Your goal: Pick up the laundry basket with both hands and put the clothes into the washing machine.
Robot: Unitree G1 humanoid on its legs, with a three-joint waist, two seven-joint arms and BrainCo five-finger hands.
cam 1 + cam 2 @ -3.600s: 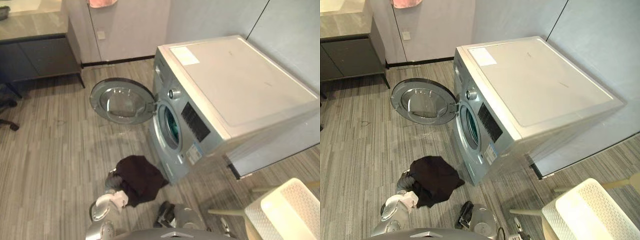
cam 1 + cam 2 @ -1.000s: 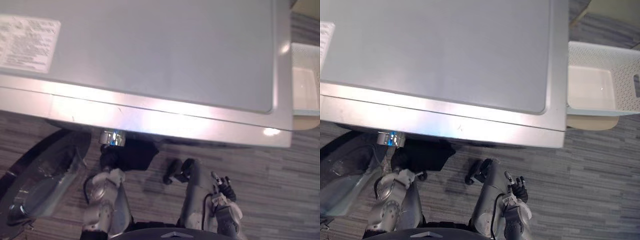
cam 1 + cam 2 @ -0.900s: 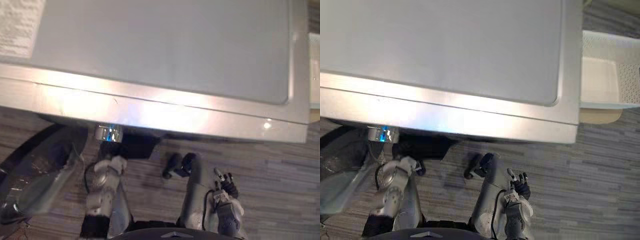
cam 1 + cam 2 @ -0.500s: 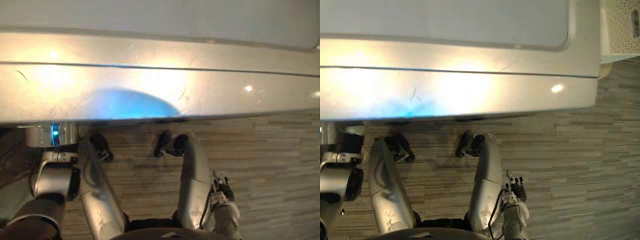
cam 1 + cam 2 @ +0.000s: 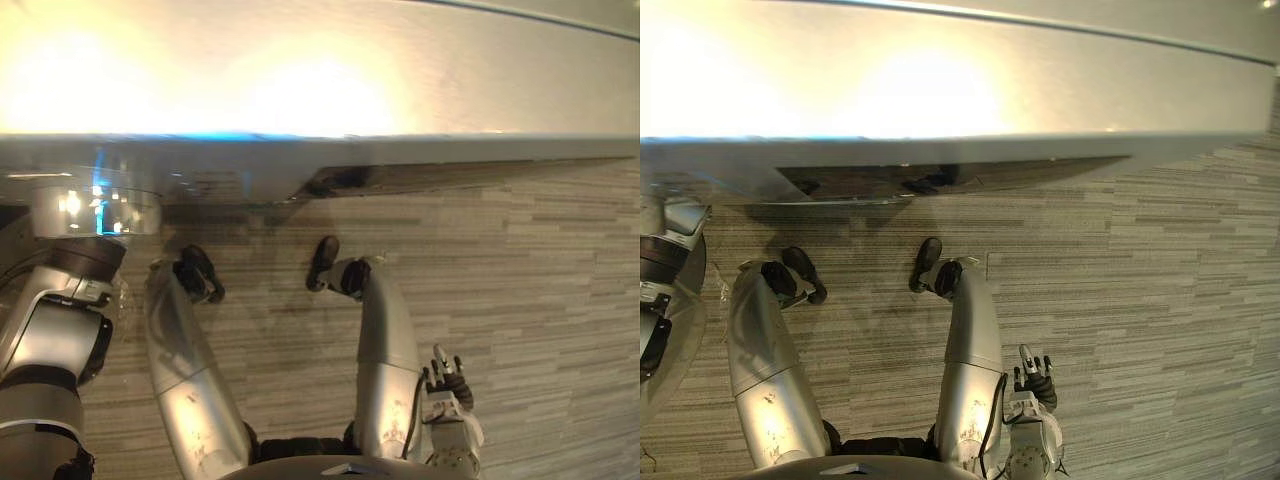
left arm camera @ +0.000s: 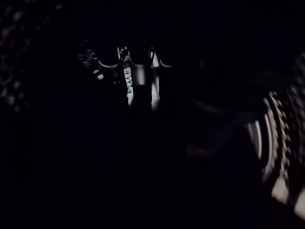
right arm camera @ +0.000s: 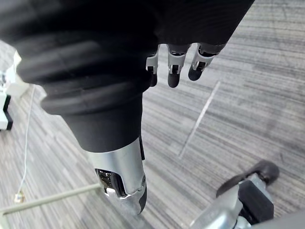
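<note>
My left robot hand (image 6: 136, 76) reaches under the washing machine's (image 5: 320, 80) top, likely to load it; I cannot tell its grip or where the clothes are. My right robot hand (image 5: 1033, 388) hangs clear, fingers loose.

My right hand (image 7: 120, 174) has silver fingers (image 7: 174, 71) with dark tips and a silver thumb. Just behind them, a black ribbed cover wraps its thumb base and palm. My left arm (image 5: 55, 340) is silver-grey with dark joint bands.
</note>
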